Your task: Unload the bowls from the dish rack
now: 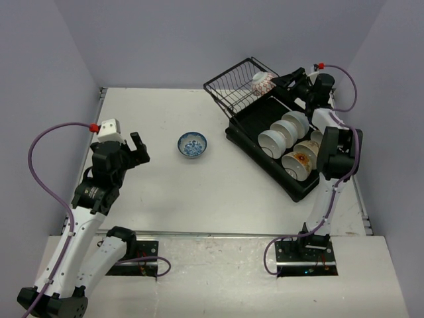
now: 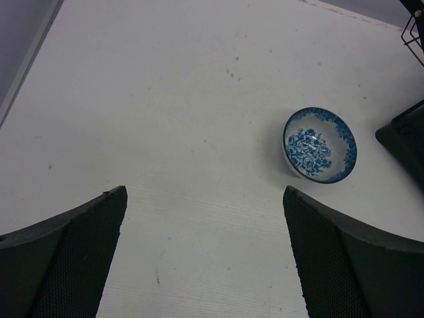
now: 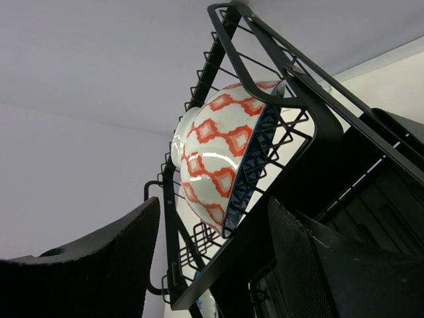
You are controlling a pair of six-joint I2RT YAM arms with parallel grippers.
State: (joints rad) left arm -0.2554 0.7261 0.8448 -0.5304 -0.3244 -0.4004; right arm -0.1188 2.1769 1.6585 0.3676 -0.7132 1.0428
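The dish rack [image 1: 295,191] is a black tray at the right with a tilted wire basket [image 1: 228,82] at its far end. A pink-patterned bowl [image 1: 260,82] leans on edge inside the basket. My right gripper [image 1: 281,83] reaches in beside it. In the right wrist view the bowl [image 3: 218,152] and a basket bar [image 3: 265,93] sit between the spread fingers of the right gripper [image 3: 214,200], and neither pad touches the bowl. White bowls [image 1: 270,142] and a brown-rimmed one [image 1: 301,161] stand in the tray. A blue-patterned bowl [image 1: 192,144] rests on the table. My left gripper [image 1: 136,147] hovers open and empty.
In the left wrist view the blue-patterned bowl [image 2: 320,144] lies ahead and to the right of the left gripper [image 2: 204,192], with the rack's corner [image 2: 404,142] at the right edge. Grey walls close the table on three sides.
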